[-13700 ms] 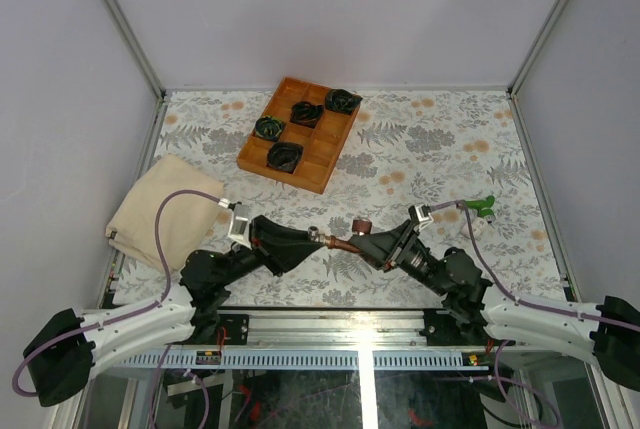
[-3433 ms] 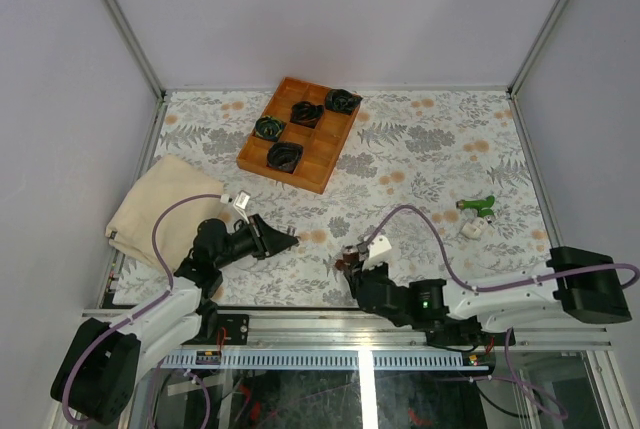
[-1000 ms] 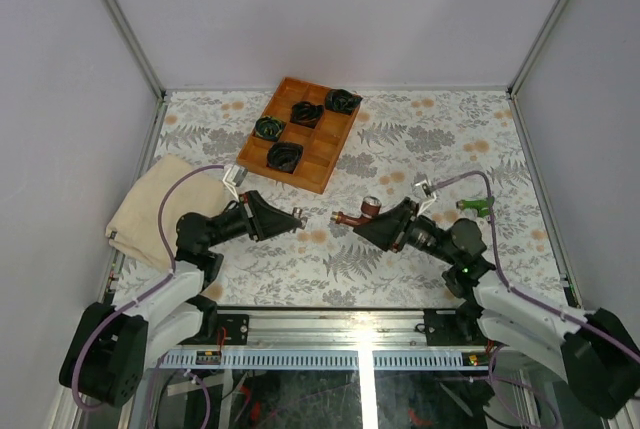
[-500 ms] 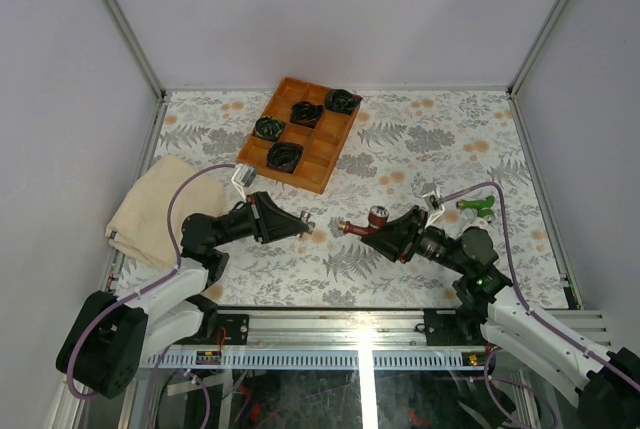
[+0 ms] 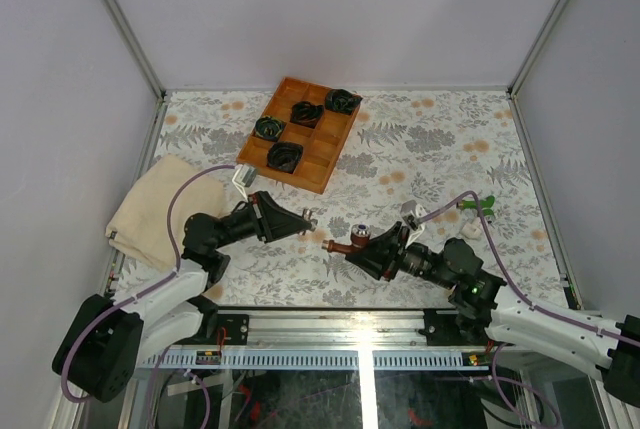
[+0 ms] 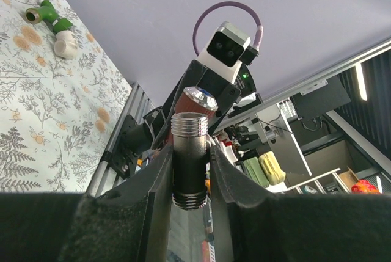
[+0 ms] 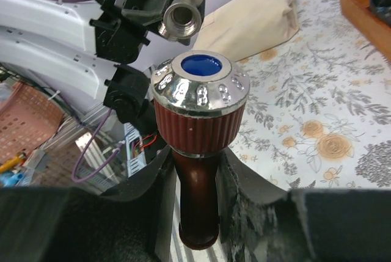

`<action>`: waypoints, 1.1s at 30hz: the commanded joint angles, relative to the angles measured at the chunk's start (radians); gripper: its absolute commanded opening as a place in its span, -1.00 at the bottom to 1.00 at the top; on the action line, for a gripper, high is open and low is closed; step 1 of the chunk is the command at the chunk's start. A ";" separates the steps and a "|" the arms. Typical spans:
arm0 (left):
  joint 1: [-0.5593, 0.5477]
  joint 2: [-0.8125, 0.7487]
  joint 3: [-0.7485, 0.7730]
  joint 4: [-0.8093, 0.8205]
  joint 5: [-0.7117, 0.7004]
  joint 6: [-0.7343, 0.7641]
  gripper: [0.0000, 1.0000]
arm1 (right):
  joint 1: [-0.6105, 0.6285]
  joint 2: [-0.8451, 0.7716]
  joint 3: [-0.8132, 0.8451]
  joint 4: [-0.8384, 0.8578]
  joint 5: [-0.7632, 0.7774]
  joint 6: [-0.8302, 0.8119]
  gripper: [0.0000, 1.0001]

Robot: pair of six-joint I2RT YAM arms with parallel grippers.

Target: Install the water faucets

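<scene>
Red-brown faucet (image 7: 198,134) pinched in right fingers (image 7: 164,204) | threaded fitting (image 6: 190,158) pinched in left fingers (image 6: 157,192)

Tray (image 5: 330,154) at back, cloth (image 5: 160,211) left — first faucet (image 5: 346,245) centre, second faucet (image 5: 484,203) far right.

Red-brown faucet (image 7: 200,129) in right pincer (image 7: 197,179)

My left arm (image 5: 200,237): high, pointing right
Left gripper (image 5: 298,219): clamped on fitting (image 6: 189,152)
My right arm (image 5: 470,284): high, pointing left
Right gripper (image 5: 360,247): clamped on faucet (image 7: 200,112)
</scene>
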 commanded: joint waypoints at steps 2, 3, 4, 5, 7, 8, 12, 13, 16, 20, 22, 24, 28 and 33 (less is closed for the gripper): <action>-0.012 -0.060 0.024 -0.093 -0.046 0.075 -1.00 | 0.024 -0.017 0.036 0.049 0.156 -0.057 -1.00; -0.012 -0.070 0.023 -0.119 -0.049 0.087 -1.00 | 0.025 -0.017 0.037 0.034 0.176 -0.053 -0.99; -0.013 -0.082 0.021 -0.145 -0.052 0.096 -1.00 | 0.025 -0.026 0.036 0.020 0.190 -0.046 -1.00; -0.012 -0.092 0.018 -0.161 -0.053 0.103 -1.00 | 0.024 -0.033 0.037 0.002 0.198 -0.044 -1.00; -0.013 -0.116 0.009 -0.176 -0.055 0.106 -1.00 | 0.025 -0.051 0.033 -0.017 0.209 -0.037 -1.00; -0.013 -0.125 0.005 -0.184 -0.057 0.108 -1.00 | 0.024 -0.059 0.031 -0.024 0.212 -0.034 -1.00; -0.013 -0.152 0.002 -0.218 -0.058 0.115 -1.00 | 0.025 -0.071 0.017 -0.001 0.217 -0.010 -1.00; -0.013 -0.154 0.000 -0.218 -0.059 0.111 -1.00 | 0.024 -0.066 0.017 0.003 0.215 -0.001 -1.00; -0.013 -0.163 -0.012 -0.191 -0.065 0.082 -1.00 | 0.024 -0.025 0.043 0.020 0.163 0.018 -1.00; -0.013 -0.182 -0.026 -0.209 -0.077 0.067 -1.00 | 0.069 0.038 0.084 0.022 0.191 0.005 -1.00; -0.012 -0.190 -0.029 -0.234 -0.082 0.077 -1.00 | 0.112 0.041 0.070 0.060 0.242 -0.018 -1.00; -0.013 -0.191 -0.027 -0.264 -0.085 0.096 -1.00 | 0.137 0.040 0.065 0.076 0.263 -0.040 -1.00; -0.013 -0.157 -0.025 -0.264 -0.081 0.112 -1.00 | 0.142 0.022 0.010 0.172 0.282 -0.051 -1.00; -0.013 -0.055 -0.017 -0.133 -0.038 0.078 -1.00 | 0.142 0.030 -0.017 0.221 0.302 -0.058 -1.00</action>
